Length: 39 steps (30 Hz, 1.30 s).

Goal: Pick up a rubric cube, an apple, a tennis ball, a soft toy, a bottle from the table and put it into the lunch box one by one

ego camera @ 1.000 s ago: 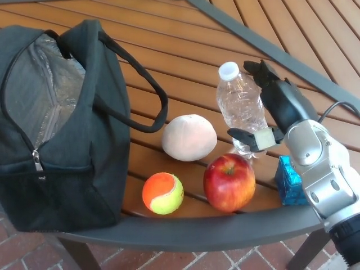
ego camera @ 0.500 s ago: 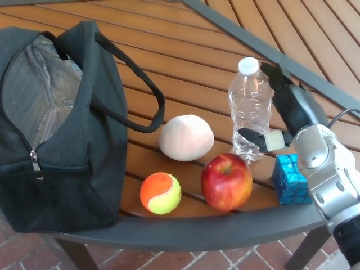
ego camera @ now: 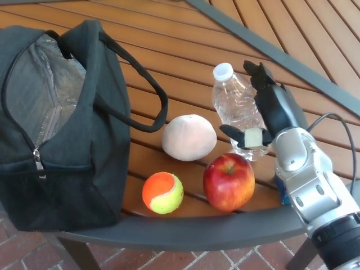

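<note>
Clear, crinkled plastic makes up the bottle (ego camera: 239, 107) beside my matt black right hand (ego camera: 264, 109), whose wrist is smooth silvery metal. The apple (ego camera: 229, 181) is glossy, the tennis ball (ego camera: 162, 193) fuzzy. Upper left, the lunch box (ego camera: 62, 129) is dark cloth with shiny foil lining. Table (ego camera: 185, 62): varnished wood slats.

We reach in from the lower right with our right hand (ego camera: 260, 115), silver forearm angled up and left, wrist bent. Black fingers (ego camera: 260, 76) extend forward above the palm, thumb (ego camera: 235, 133) spread low to the left. Our left hand is out of view.
</note>
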Motion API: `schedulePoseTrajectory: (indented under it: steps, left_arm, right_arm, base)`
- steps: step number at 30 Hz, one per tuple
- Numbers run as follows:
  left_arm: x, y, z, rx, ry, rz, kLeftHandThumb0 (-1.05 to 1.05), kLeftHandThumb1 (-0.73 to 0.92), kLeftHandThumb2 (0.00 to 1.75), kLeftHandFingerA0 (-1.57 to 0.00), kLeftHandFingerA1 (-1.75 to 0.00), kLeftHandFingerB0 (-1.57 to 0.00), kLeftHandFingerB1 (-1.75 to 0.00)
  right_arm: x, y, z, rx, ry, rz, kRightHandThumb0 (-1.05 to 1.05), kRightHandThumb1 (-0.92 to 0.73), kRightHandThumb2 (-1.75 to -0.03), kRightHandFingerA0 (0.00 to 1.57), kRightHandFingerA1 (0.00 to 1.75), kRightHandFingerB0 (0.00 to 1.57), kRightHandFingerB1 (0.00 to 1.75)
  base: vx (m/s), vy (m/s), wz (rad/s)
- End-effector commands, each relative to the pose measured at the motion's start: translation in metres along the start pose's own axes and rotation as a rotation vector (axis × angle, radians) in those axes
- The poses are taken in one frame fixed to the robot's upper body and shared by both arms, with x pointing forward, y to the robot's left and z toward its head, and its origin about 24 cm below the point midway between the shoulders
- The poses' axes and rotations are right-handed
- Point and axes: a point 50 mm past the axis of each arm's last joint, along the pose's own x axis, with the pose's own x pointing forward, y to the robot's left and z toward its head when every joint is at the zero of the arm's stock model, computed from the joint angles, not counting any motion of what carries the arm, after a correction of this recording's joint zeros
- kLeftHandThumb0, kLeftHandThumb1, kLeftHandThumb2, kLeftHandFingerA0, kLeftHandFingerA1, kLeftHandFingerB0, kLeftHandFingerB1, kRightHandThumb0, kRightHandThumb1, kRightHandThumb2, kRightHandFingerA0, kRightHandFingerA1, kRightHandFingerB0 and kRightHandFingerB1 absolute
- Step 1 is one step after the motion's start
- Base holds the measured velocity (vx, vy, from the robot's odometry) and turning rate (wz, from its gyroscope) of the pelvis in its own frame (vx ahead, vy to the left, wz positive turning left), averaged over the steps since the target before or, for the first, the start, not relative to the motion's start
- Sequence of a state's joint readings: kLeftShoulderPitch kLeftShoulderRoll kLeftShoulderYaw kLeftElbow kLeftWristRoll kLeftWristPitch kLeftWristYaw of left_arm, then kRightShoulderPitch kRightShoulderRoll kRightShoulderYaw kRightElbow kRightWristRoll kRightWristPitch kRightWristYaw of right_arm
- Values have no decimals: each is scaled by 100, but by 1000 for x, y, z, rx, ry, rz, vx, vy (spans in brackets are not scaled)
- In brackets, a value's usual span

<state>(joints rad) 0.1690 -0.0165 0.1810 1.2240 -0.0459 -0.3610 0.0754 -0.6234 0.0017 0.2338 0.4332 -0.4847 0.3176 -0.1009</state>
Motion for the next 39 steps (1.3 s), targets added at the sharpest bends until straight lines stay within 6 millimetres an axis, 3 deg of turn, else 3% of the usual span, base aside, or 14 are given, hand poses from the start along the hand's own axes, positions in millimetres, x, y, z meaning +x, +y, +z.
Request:
schedulePoseTrajectory:
  steps: [1,6,7,9,12,13,17,24,25,33,34,35,36,39]
  left_arm:
    - [-2,0,4,0,-78,-13,-7,44,112,-100,-99,-102,-98]
    - [-3,-2,4,2,-83,-21,-7,44,112,-100,-99,-102,-98]
    - [-3,-2,2,4,-74,-21,-8,44,115,-99,-97,-101,-98]
    - [-4,-3,0,18,-62,-21,-7,47,109,-102,-98,-100,-97]
    - [-4,-3,0,24,-63,-21,-7,47,109,-102,-98,-100,-97]
    - [-4,-3,-1,23,-61,-19,-4,54,99,-103,-99,-98,-95]
    - [-5,-3,-2,17,-60,-25,-5,55,99,-102,-102,-96,-98]
    - [-4,-1,-1,-28,-64,-42,-3,51,110,-104,-103,-98,-99]
    - [-4,-1,0,-31,-67,-44,-4,50,108,-103,-102,-97,-99]
    - [-5,0,-1,-34,-71,-58,-6,54,101,-101,-104,-100,-99]
    - [-5,1,-2,-23,-69,-50,-9,52,104,-100,-101,-98,-98]
    - [-6,2,-3,-7,-68,-39,-9,52,104,-100,-101,-98,-98]
    - [-6,2,-4,-5,-66,-38,-7,53,106,-98,-102,-93,-98]
    - [-8,3,-7,-11,-57,-44,-5,53,104,-101,-104,-96,-98]
  right_arm:
    - [5,-3,15,-7,5,-31,-45,-48,-69,12,54,15,39]
    - [6,-5,16,-9,17,-30,-45,-48,-69,12,54,15,39]
    - [7,-7,9,-16,26,-78,-18,-68,-63,88,139,36,38]
    - [6,-13,-5,-56,50,-165,-15,-74,-70,84,156,52,47]
    - [6,-13,-6,-69,54,-177,-15,-74,-70,84,156,52,47]
    - [6,-14,-8,-81,61,-181,-17,-69,-77,88,156,86,69]
    - [7,-16,-16,-183,70,-207,-30,-58,-91,114,154,72,73]
    - [8,-16,-16,-236,50,-191,-27,-66,-87,97,170,81,69]
    - [8,-14,-15,-226,41,-188,-30,-59,-92,116,159,85,106]
    - [4,-8,-11,-183,4,-170,-24,-62,-96,91,175,75,125]
    - [3,-5,-10,-168,-5,-170,-31,-58,-110,117,135,86,114]
    - [2,-3,-9,-154,-12,-171,-31,-58,-110,117,135,86,114]
    - [2,-5,-13,-119,-7,-174,-19,-72,-90,84,175,67,158]
    - [-1,-13,-23,-59,14,-176,-15,-68,-96,81,175,67,157]
  base:
    - [0,0,0]
    - [0,0,0]
    - [0,0,0]
    - [0,0,0]
    - [0,0,0]
    - [0,0,0]
    - [0,0,0]
    - [0,0,0]
    - [0,0,0]
    - [0,0,0]
    - [0,0,0]
    - [0,0,0]
    - [0,0,0]
    - [0,0,0]
